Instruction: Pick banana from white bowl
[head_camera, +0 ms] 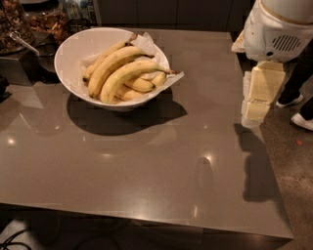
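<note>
Across the table from the hand, banana in white bowl.

A glossy grey table fills most of the frame, lights glinting off its top. In the upper left, three curved long bananas and short stubby bananas lie heaped together. In the top left corner, glass jars hold dark brown contents, and a metal utensil handle slants above a dark box. Dark cabinets run along the top edge. At the right edge, a person's white shoes stand on speckled floor, near a small red speck. Cables curl in the lower left corner. The gripper hangs just off the table's right side, in the upper right.
</note>
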